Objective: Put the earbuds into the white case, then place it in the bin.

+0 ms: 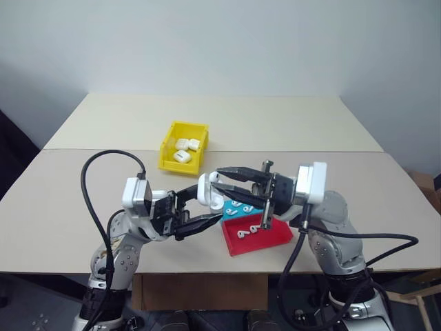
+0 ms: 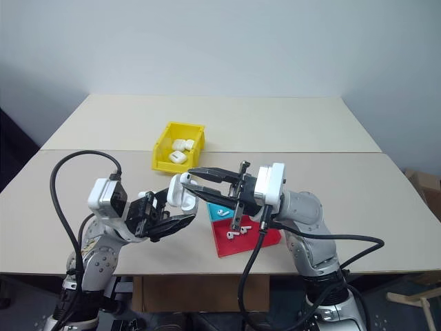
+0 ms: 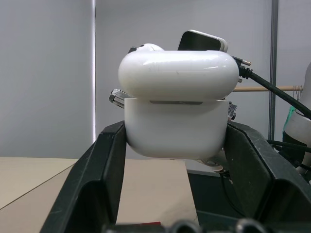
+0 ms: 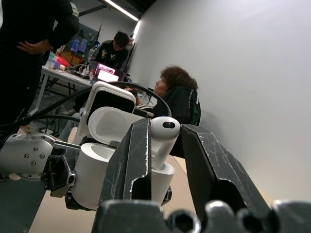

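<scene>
An earbud sits stem-down in the open case, held above the table; the left gripper pinches the case; the right gripper pinches the earbud; next, I judge, release, then fetch the second earbud.

I see the white case as glossy, smooth plastic, like the earbud. The bin looks like shiny yellow plastic; my left pincer's fingers look matt black; the desk looks matt beige.
</scene>
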Controlling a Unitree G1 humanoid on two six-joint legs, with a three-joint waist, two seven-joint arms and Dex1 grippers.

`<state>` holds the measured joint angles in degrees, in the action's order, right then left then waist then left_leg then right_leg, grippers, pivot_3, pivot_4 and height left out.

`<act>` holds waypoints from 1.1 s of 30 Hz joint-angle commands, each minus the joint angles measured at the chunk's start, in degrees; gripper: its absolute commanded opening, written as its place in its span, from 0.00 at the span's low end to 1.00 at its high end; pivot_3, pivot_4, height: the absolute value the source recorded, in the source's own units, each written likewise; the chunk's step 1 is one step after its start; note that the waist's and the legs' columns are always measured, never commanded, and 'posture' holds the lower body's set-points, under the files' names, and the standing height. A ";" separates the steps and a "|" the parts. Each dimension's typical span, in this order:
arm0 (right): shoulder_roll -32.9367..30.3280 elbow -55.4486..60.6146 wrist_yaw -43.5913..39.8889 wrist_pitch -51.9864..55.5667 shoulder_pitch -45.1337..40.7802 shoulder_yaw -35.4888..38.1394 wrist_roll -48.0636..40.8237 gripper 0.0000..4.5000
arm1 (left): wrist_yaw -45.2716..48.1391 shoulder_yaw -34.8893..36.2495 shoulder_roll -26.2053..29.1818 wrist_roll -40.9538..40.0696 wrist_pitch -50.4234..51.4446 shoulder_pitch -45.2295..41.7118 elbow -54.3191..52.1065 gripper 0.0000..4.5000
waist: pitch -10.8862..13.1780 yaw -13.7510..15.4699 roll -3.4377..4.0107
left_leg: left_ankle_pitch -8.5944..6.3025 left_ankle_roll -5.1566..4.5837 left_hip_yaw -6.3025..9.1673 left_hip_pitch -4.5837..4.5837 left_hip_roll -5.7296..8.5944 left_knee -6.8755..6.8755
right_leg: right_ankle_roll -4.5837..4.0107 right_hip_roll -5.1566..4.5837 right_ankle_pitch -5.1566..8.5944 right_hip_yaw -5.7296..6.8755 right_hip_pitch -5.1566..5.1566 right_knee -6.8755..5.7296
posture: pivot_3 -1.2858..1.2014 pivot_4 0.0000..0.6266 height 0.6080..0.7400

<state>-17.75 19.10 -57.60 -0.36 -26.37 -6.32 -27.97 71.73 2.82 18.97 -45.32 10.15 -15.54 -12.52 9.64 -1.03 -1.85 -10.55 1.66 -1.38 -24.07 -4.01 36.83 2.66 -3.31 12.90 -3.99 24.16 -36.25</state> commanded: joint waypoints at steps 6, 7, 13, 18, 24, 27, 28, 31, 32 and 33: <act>-0.75 0.64 -0.39 -3.31 0.70 -0.93 1.48 0.60 | 0.58 0.03 -1.24 0.42 -2.07 -1.04 0.04 0.61 | 0.00 -0.01 0.00 | 0.00 0.00 0.00 0.00 0.00 0.00 | 0.02 0.00 0.01 0.00 0.01 0.00 | 0.52 0.24 1.00; -0.93 0.56 -0.37 -3.48 0.73 -0.89 1.67 0.60 | 0.69 0.04 -1.16 0.67 -2.15 -1.05 0.27 0.61 | 0.00 0.00 0.00 | 0.00 0.00 0.00 0.00 0.00 0.00 | 0.02 0.00 0.01 0.00 0.00 0.00 | 0.52 0.24 1.00; -7.12 3.38 1.15 4.94 -0.86 3.23 -2.13 0.60 | 4.16 1.20 1.13 3.76 -5.81 0.49 3.26 0.61 | 0.00 0.08 0.00 | 0.00 0.00 0.00 -0.01 0.00 0.00 | 0.00 0.00 0.00 0.00 0.01 0.01 | 0.52 0.24 1.00; -20.70 2.22 -1.42 21.07 -7.21 3.76 -3.84 0.60 | 6.27 2.87 4.86 5.42 -8.54 3.58 4.09 0.61 | 0.01 -0.05 0.02 | 0.00 0.00 -0.05 -0.03 0.01 0.00 | -0.03 -0.03 0.00 -0.03 0.06 0.03 | 0.52 0.24 1.00; -29.83 -7.69 -8.03 25.36 -18.02 -5.64 7.34 0.60 | 10.59 4.83 8.14 7.52 -14.70 8.83 6.55 0.61 | 0.01 -0.21 0.03 | -0.01 -0.01 -0.07 0.00 -0.02 -0.05 | -0.45 -0.03 0.28 -0.02 0.08 0.05 | 0.52 0.24 1.00; -29.60 -14.57 -11.64 20.42 -23.03 -12.45 15.69 0.60 | 10.34 5.11 8.73 7.73 -15.65 11.75 5.54 0.61 | 0.01 -0.38 0.03 | -0.02 -0.03 -0.10 -0.04 -0.02 -0.05 | -0.45 -0.04 0.28 -0.03 0.12 0.06 | 0.52 0.24 1.00; -28.93 -17.07 -12.98 18.51 -24.71 -14.41 17.98 0.60 | 10.05 5.08 8.57 7.66 -15.97 12.47 5.08 0.61 | 0.01 -0.40 0.03 | -0.02 -0.03 -0.10 -0.05 -0.02 -0.05 | -0.45 -0.04 0.28 -0.03 0.15 0.05 | 0.52 0.24 1.00; -25.91 -25.11 -16.67 14.03 -30.28 -19.40 23.75 0.60 | 7.95 4.80 7.72 8.03 -16.57 14.34 3.22 0.61 | 0.01 -0.45 0.03 | -0.02 -0.03 -0.11 -0.08 -0.03 -0.05 | -0.42 -0.04 0.26 -0.02 0.19 0.03 | 0.52 0.24 1.00; -24.82 -27.64 -17.72 12.72 -31.84 -20.35 24.96 0.60 | 7.13 4.73 7.48 8.04 -16.50 14.82 2.53 0.61 | 0.01 -0.45 0.03 | -0.02 -0.03 -0.12 -0.08 -0.03 -0.05 | -0.33 -0.04 0.21 -0.03 0.20 0.02 | 0.52 0.24 1.00; -23.89 -29.97 -18.58 11.55 -33.12 -21.07 26.09 0.60 | 6.48 4.68 7.34 8.01 -16.37 15.28 1.85 0.61 | 0.01 -0.46 0.03 | -0.02 -0.03 -0.12 -0.10 -0.03 -0.05 | -0.11 -0.04 0.06 -0.03 0.20 0.03 | 0.52 0.24 1.00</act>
<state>-41.98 -8.53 -74.42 14.13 -57.01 -27.03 -3.78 79.37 7.27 26.34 -37.09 -5.17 -0.82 -7.84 9.65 -1.49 -1.82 -10.57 1.63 -1.50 -24.16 -4.04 36.78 2.55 -3.35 12.96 -4.00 24.35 -36.22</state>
